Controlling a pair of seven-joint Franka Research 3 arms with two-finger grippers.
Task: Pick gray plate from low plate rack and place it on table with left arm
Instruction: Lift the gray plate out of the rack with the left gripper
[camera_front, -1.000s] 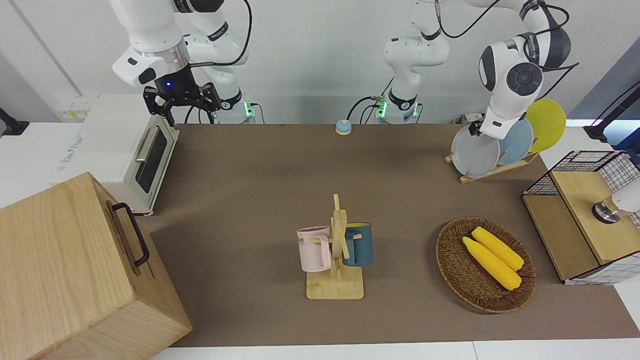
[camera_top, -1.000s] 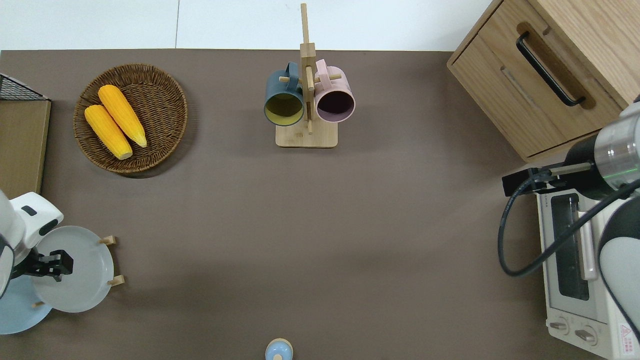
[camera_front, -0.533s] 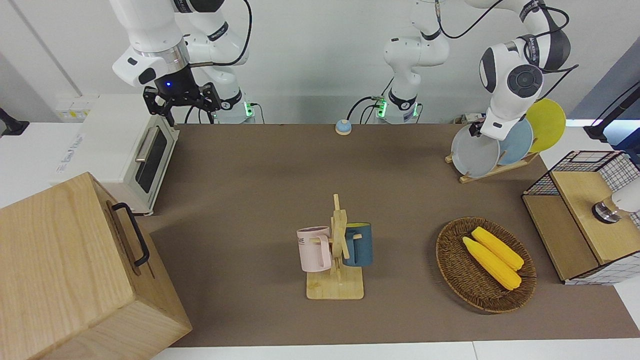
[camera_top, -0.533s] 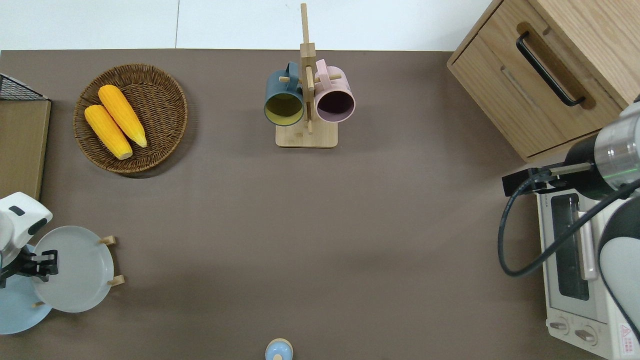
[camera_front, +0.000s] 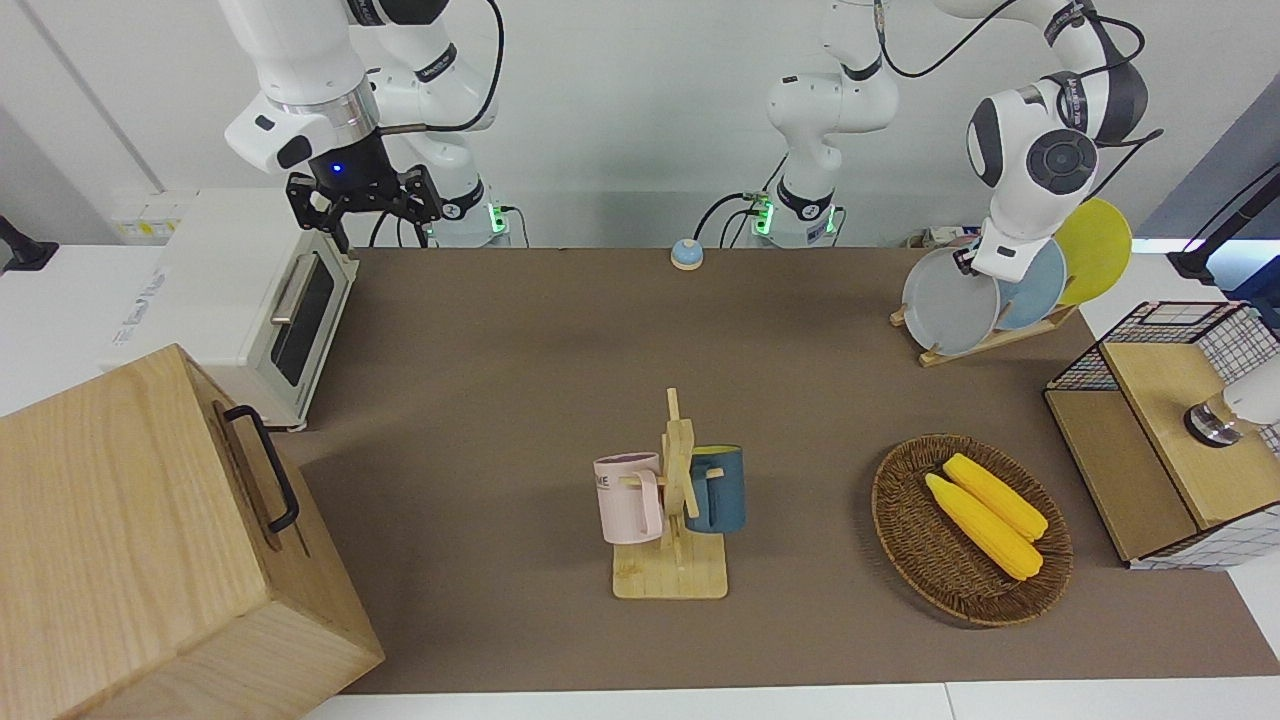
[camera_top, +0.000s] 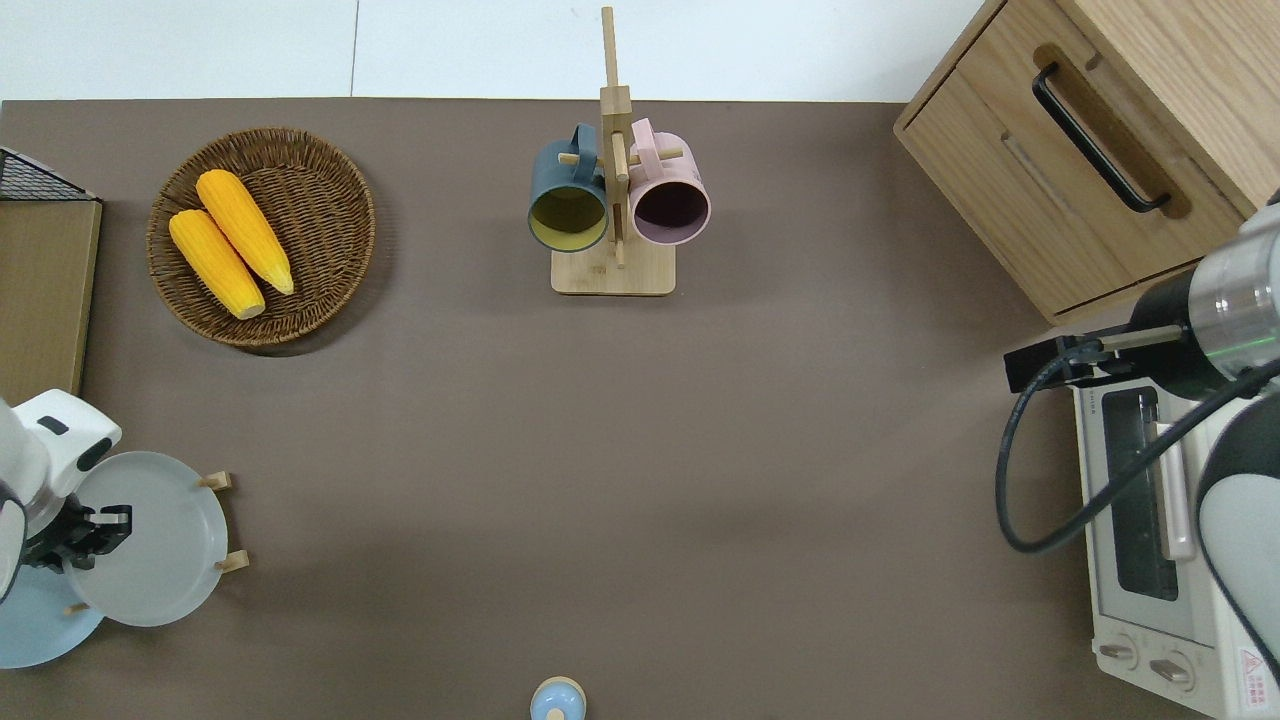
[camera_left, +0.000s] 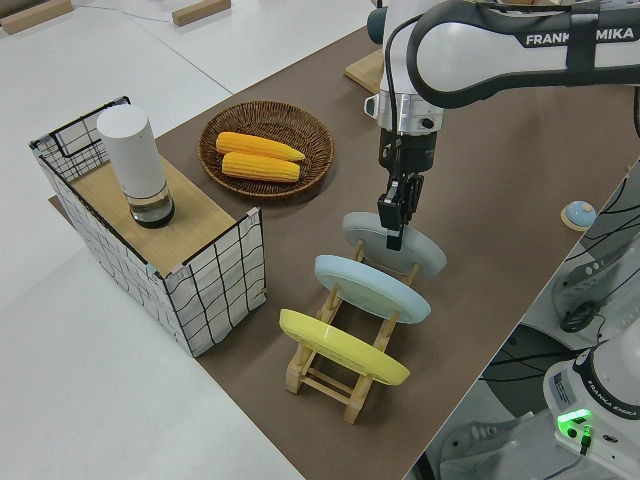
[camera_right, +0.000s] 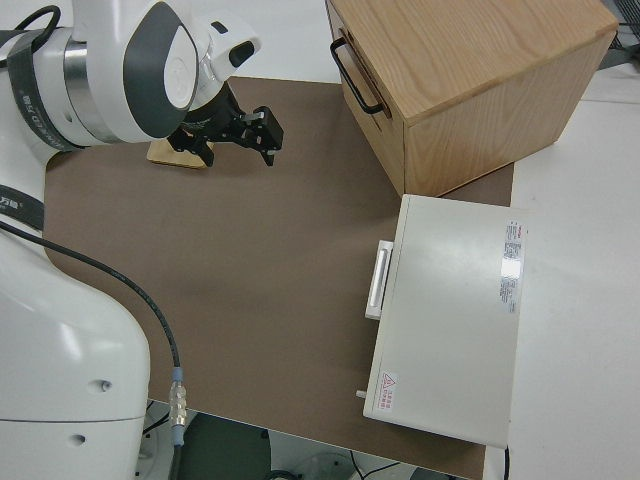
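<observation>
Grasp step: left end effector (camera_left: 396, 222) sits at the top rim of the gray plate (camera_front: 948, 302), which stands in the low plate rack (camera_left: 345, 375); can't tell whether its fingers have closed. Next: confirm grip, lift clear of pegs, lower onto bench (camera_top: 640, 450). Right arm parked.

Brown-matted bench (camera_front: 500, 350) bearing: low plate rack (camera_front: 985, 340) and corn basket (camera_front: 905, 540) at the left arm's end; mug stand (camera_front: 670, 575) mid-bench; wooden cabinet (camera_front: 150, 540) and toaster oven (camera_front: 250, 300) at the right arm's end.
</observation>
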